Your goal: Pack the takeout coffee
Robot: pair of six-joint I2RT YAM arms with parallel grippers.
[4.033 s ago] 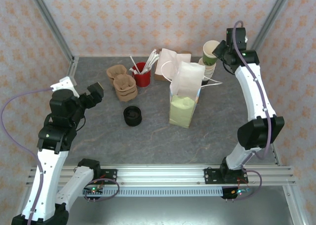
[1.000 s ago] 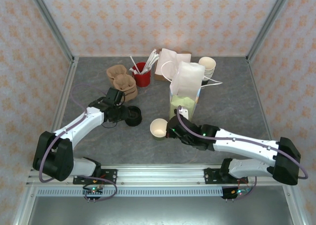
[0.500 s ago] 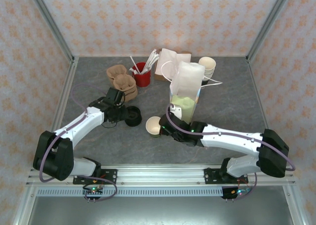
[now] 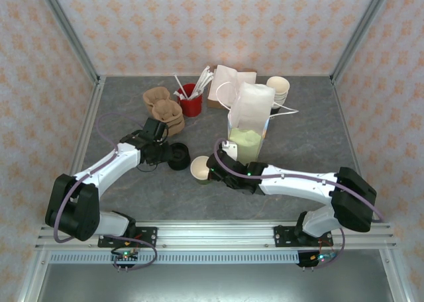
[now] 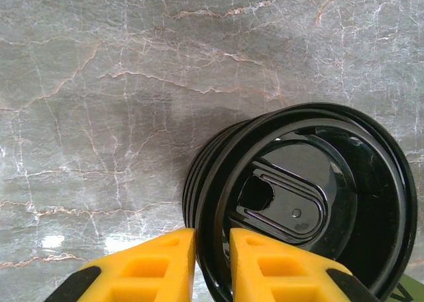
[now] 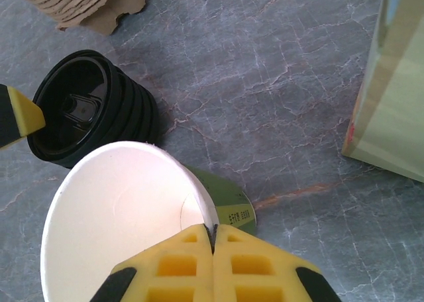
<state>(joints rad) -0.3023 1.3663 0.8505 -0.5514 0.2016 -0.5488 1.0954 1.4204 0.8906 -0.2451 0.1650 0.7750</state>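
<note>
Right wrist: right pincer (image 6: 213, 239) pinches rim of cup (image 6: 119, 209).

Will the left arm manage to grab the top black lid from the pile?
Probably yes. The left pincer sits astride the rim of the top lid, nothing in the way.

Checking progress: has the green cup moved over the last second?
Yes. Pinched by the right gripper, the cup slid left, from the bag toward the lid stack.

White-shelled, black-jointed left arm (image 4: 106, 168) and right arm (image 4: 298, 181) trail lilac cables (image 4: 98, 126); their 2 pairs of yellow fingers (image 5: 156, 265) appear black-cornered.
</note>
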